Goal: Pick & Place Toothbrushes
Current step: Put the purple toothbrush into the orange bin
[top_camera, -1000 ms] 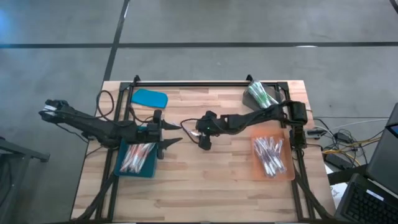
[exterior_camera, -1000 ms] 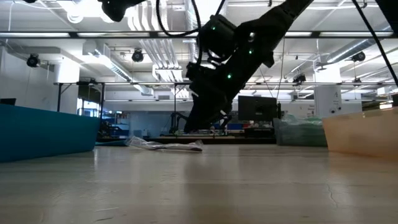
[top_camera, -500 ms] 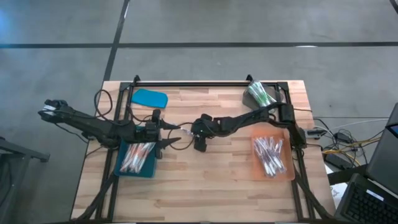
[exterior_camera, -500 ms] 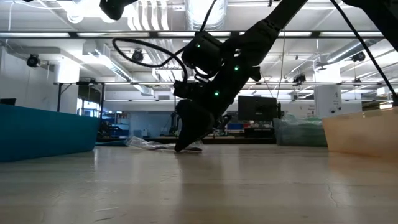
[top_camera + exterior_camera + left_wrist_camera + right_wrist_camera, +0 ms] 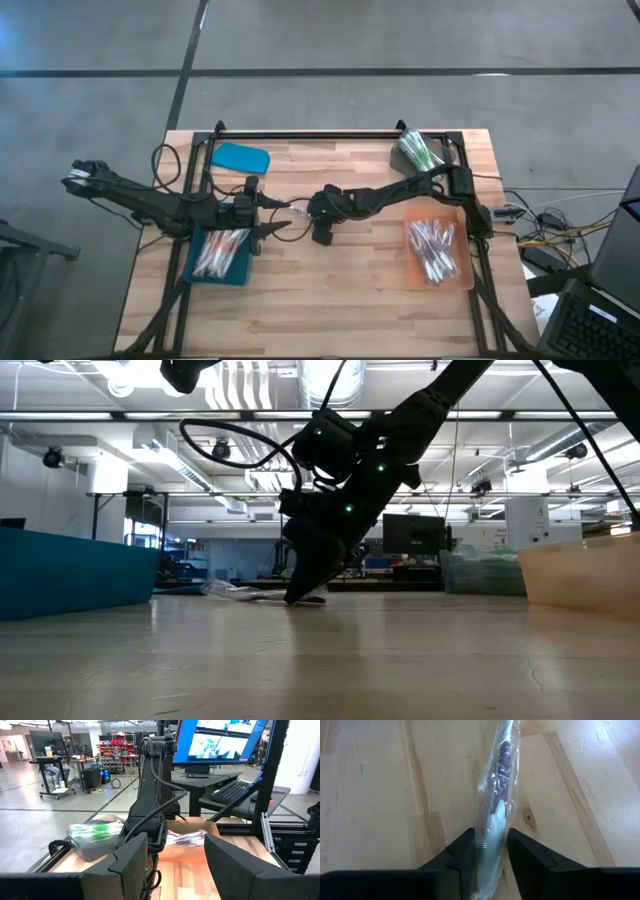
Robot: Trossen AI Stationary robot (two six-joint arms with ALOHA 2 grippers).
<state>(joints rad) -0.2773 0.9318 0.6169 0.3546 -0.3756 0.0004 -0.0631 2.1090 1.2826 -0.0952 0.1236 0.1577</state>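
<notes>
At mid-bench point(image 5: 330, 290), the right claw point(image 5: 489, 851) pinches a clear-wrapped toothbrush point(image 5: 499, 785) lying flat, while the left claw point(image 5: 175, 852) hovers released above the teal tray point(image 5: 205, 272).

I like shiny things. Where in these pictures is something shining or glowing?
Right wrist view: the clear wrapper around the toothbrush glints between the right end effector fingers. Low view: long ceiling lights glow. Left wrist view: a bright monitor glows.

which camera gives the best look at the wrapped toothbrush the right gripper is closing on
The right wrist view: the wrapped toothbrush fills the frame, lying between the right gripper fingers. The low view shows a distant sliver; the high view barely shows it; the left wrist view hides it.
</notes>
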